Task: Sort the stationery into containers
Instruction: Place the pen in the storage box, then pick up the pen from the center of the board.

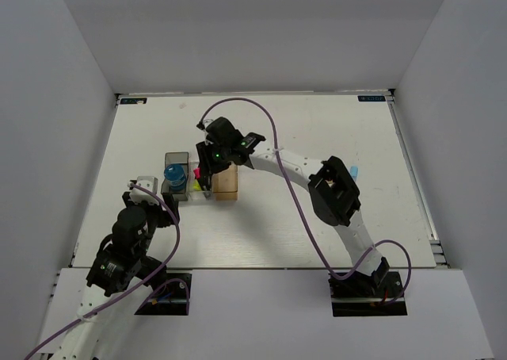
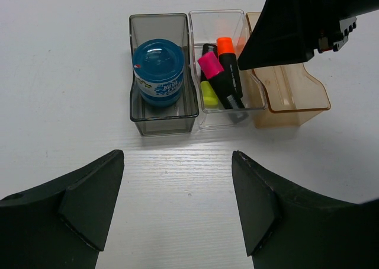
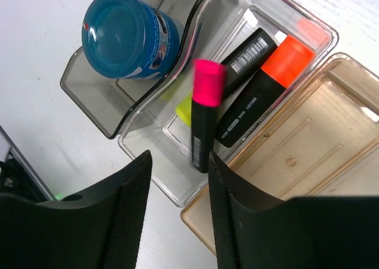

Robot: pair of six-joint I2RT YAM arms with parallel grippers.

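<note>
White table between white walls: left hand gapes wide, right hand stands parted over clear bin.

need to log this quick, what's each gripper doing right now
Left gripper: open, holding nothing.
Right gripper: open, pink highlighter loose below its fingers, in the clear bin.
</note>
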